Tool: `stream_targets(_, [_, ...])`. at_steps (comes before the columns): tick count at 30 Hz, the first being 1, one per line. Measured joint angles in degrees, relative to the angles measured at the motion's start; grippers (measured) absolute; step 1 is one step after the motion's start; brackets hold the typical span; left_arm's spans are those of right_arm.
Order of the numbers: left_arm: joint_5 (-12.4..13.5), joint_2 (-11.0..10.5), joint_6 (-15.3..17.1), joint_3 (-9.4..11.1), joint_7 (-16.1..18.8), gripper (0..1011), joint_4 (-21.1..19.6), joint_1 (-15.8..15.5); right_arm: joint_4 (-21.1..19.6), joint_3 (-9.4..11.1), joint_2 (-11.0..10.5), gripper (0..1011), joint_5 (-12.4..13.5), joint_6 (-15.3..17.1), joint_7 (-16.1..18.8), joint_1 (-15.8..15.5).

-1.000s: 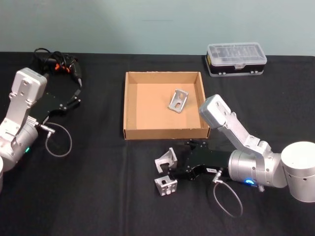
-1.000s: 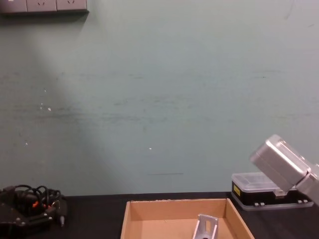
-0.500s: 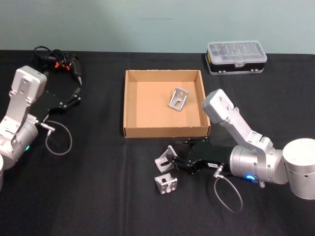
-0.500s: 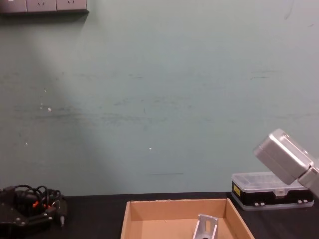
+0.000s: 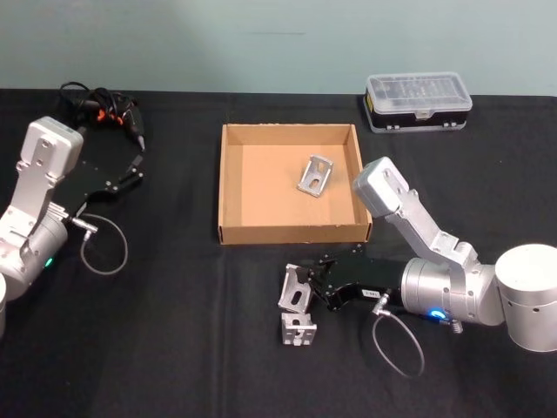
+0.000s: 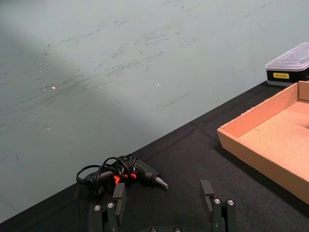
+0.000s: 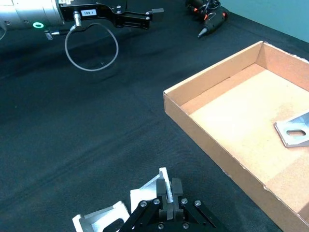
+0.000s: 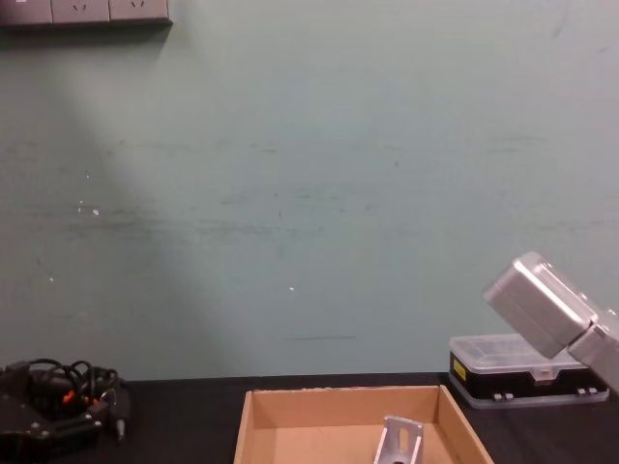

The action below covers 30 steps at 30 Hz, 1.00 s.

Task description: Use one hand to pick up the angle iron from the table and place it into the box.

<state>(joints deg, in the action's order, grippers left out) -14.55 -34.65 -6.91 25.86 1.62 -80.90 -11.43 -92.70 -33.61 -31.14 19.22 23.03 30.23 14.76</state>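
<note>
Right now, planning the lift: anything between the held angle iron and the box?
Nothing but the box's own low near wall; the right gripper holds the angle iron just before it. Left gripper parked aside.

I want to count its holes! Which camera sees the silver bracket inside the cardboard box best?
Head view: the silver metal angle bracket shows whole inside the tan cardboard box. Right wrist and chest views cut it off.

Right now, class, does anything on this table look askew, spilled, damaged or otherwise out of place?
Nothing is spilled or damaged. One angle iron stands tipped on edge in the shut right gripper, beside a second angle iron on the table. A corded tool lies tangled far left, near the idle left gripper.
</note>
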Motion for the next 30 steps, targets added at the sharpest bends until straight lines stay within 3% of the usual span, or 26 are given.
stream_targets(16, [0.0, 0.0, 0.0, 0.0, 0.0, 1000, 0.0, 0.0, -0.22, -0.29, -0.09, 72, 0.58, -0.35, 0.32, 0.78])
stream_targets(30, [0.0, 0.0, 0.0, 0.0, 0.0, 1000, 0.0, 0.0, -2.52, 2.9, 0.5, 72, 0.94, -4.5, -0.95, 5.51])
